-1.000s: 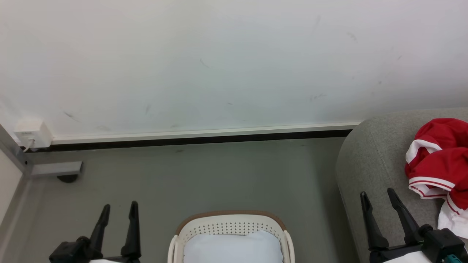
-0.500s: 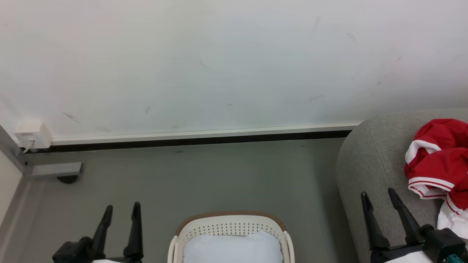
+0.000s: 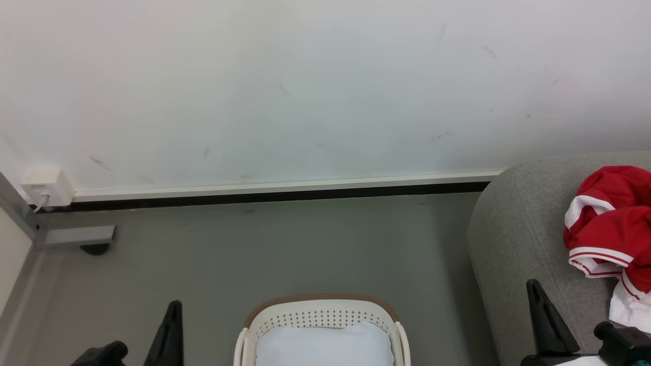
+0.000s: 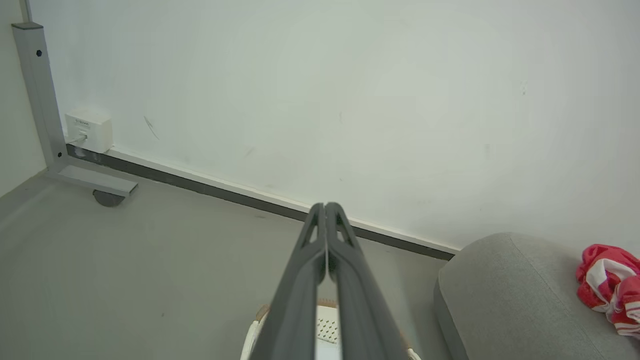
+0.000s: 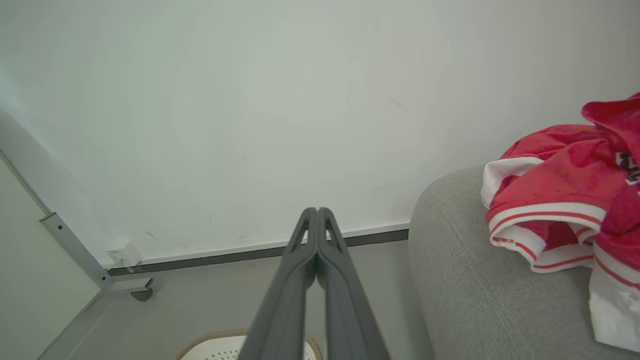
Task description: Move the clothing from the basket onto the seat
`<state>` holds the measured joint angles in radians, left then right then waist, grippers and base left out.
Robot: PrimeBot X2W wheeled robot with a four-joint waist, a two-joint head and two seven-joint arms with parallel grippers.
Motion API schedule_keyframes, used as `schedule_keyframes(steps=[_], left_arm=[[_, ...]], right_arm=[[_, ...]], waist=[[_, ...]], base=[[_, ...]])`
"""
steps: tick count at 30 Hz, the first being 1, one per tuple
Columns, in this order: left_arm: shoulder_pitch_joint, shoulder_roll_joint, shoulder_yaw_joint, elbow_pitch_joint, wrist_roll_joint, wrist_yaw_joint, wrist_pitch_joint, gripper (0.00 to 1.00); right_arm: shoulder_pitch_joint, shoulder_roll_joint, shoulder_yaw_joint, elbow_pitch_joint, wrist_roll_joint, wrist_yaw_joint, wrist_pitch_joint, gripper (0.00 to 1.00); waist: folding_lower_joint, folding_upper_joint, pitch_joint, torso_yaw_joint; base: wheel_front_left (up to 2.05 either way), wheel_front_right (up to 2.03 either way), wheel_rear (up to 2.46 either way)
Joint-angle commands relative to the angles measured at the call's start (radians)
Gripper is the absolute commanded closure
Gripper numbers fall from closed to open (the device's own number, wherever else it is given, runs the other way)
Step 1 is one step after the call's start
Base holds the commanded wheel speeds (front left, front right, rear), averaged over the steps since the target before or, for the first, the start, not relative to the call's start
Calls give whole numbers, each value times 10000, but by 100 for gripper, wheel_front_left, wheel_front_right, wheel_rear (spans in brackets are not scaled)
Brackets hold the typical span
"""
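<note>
The red and white clothing point(image 3: 610, 218) lies bunched on the grey seat point(image 3: 513, 239) at the right edge of the head view. The white basket point(image 3: 320, 310) with its brown rim stands at the bottom centre, and I see just its pale pad point(image 3: 325, 345) inside. My left gripper point(image 3: 175, 305) is shut and empty, left of the basket. My right gripper point(image 3: 533, 283) is shut and empty over the seat's front, left of the clothing. In the wrist views both grippers point(image 4: 325, 206) point(image 5: 317, 210) have their fingers pressed together, with the clothing point(image 5: 560, 200) off to the right.
A white wall with a dark baseboard point(image 3: 279, 193) closes the far side of the grey floor. A white wall box point(image 3: 43, 185) and a grey metal frame foot with a caster point(image 3: 76, 236) stand at the far left.
Both grippers have gone from open to shut and have dropped lower in the head view. The clothing, basket and seat have stayed put.
</note>
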<state>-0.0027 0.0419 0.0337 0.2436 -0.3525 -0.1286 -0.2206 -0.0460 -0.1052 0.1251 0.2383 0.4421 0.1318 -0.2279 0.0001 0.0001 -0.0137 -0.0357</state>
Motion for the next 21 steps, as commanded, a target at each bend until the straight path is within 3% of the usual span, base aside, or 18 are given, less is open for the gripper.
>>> schedule_keyframes(steps=[1,21], left_arm=[[-263,42,84,-153,-581,-3,97,100],[-483,60,262,-145,-3763,-9,941,100]], right_arm=[[-204,-39,-119,-132,521,-2,113,100],[-348,49,-641,-87,3558,-5,922,100]], waist=[[-1,-1,3,8],[-1,-1,32,68]], base=[[0,0,0],[0,0,0]])
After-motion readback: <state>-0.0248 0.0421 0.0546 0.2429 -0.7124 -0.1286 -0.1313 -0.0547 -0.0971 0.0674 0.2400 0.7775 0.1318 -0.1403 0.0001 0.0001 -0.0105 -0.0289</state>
